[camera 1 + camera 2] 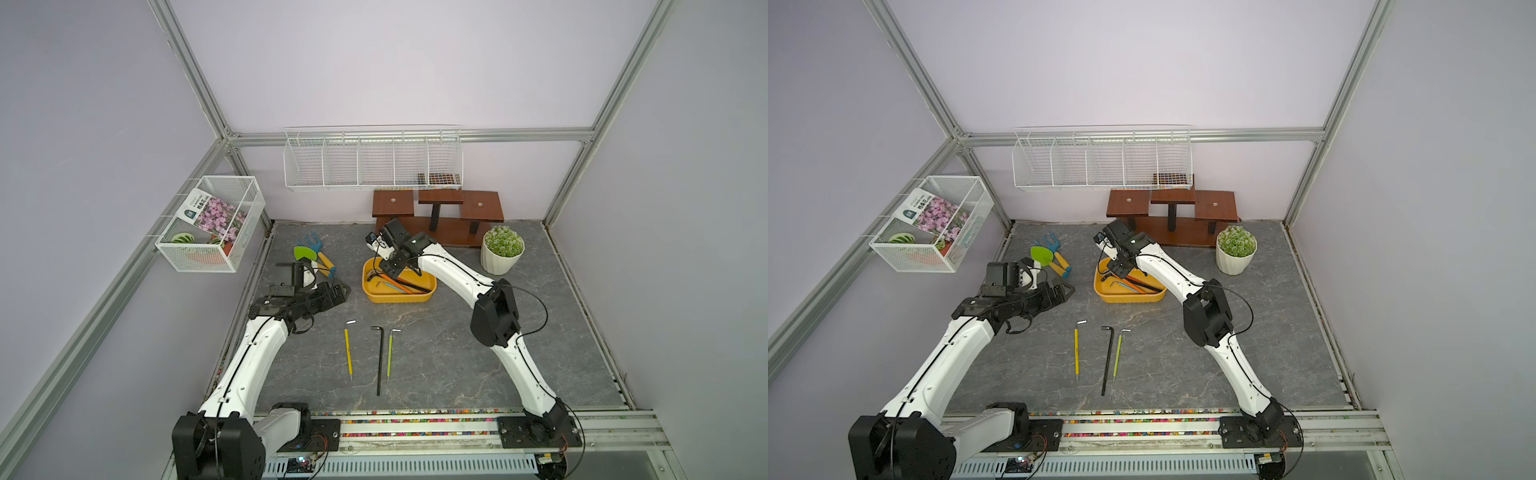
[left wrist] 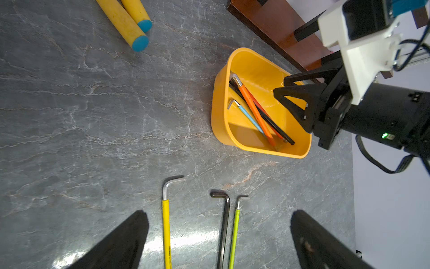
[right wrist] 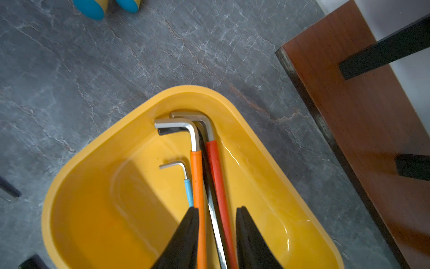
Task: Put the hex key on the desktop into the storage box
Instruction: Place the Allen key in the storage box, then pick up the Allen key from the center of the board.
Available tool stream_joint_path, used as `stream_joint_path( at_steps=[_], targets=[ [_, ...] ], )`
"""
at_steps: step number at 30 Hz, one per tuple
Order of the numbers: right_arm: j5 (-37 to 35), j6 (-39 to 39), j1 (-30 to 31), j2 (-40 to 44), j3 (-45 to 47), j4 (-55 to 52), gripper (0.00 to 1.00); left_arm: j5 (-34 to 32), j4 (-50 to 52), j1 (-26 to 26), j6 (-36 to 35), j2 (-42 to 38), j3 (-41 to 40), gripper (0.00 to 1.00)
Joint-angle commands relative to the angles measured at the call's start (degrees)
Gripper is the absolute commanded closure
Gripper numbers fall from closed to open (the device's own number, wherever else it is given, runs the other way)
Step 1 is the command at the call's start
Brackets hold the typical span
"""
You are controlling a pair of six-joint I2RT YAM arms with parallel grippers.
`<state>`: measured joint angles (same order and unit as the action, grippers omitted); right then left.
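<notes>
I see pale lilac walls filling the upper half of both top views, braced by silver aluminium bars. A long white wire shelf hangs at upper centre. A smaller wire basket hangs at middle left, holding a flower-printed packet. Below the shelf stands a brown wooden stand, with a potted plant to its right. The light is soft and even.

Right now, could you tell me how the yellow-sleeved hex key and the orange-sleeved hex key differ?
The yellow-sleeved hex key lies apart on the desktop; the orange-sleeved hex key lies in the storage box, against other keys. One sleeve is yellow, the other orange. Both are L-shaped with bare silver bends.
</notes>
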<state>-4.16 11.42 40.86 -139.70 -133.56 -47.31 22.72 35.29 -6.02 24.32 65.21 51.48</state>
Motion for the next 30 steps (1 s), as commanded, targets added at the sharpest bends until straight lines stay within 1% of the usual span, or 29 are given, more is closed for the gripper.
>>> stream_joint_path(
  at_steps=[1, 4, 6, 8, 10, 14, 17, 20, 24, 27, 30],
  targets=[
    [2.1, -2.6, 0.1, 3.7, 3.4, 1.6, 0.63, -0.6, 0.0, -0.1, -1.1, -0.3, -0.1, 0.00],
    [4.1, -5.1, 0.0, 7.2, 5.9, 1.4, 0.58, -0.8, 0.1, -0.1, -1.1, -0.4, 0.0, 0.00],
    [5.0, -9.8, 0.1, 10.2, 7.9, 0.3, 0.53, -1.1, 0.1, -0.1, -0.9, -0.5, -0.1, 0.00],
    [4.1, -15.4, 0.7, 13.9, 11.6, -0.2, 0.50, -1.3, 0.2, -0.1, -0.7, -0.7, -0.1, 0.00],
    [2.7, -21.8, 1.8, 18.7, 18.5, 1.3, 0.48, -1.5, 0.1, -0.1, -0.5, -0.7, -0.2, 0.00],
    [-0.3, -33.8, 5.9, 28.7, 33.8, 4.9, 0.48, -2.0, 0.2, 0.0, -0.5, -0.7, 0.0, 0.00],
    [0.2, -43.4, 9.1, 33.3, 43.1, 6.7, 0.48, -2.1, 0.2, 0.2, -0.3, -0.7, 0.1, 0.00],
    [-0.1, -48.4, 13.5, 34.2, 47.7, 7.0, 0.49, -1.8, 0.1, 0.9, -0.1, -0.8, -0.1, 0.00],
    [-0.6, -51.5, 18.7, 29.3, 46.0, 3.7, 0.50, -0.6, -0.2, 1.5, -0.1, -0.9, -0.1, 0.00],
    [-1.8, -54.2, 20.2, 26.0, 46.0, 2.6, 0.50, -0.5, -0.2, 1.6, -0.1, -1.2, -0.1, 0.00],
    [-2.0, -56.3, 21.0, 24.0, 46.6, 4.0, 0.50, -0.4, -0.3, 1.6, -0.1, -1.8, -0.3, 0.00]
  ],
)
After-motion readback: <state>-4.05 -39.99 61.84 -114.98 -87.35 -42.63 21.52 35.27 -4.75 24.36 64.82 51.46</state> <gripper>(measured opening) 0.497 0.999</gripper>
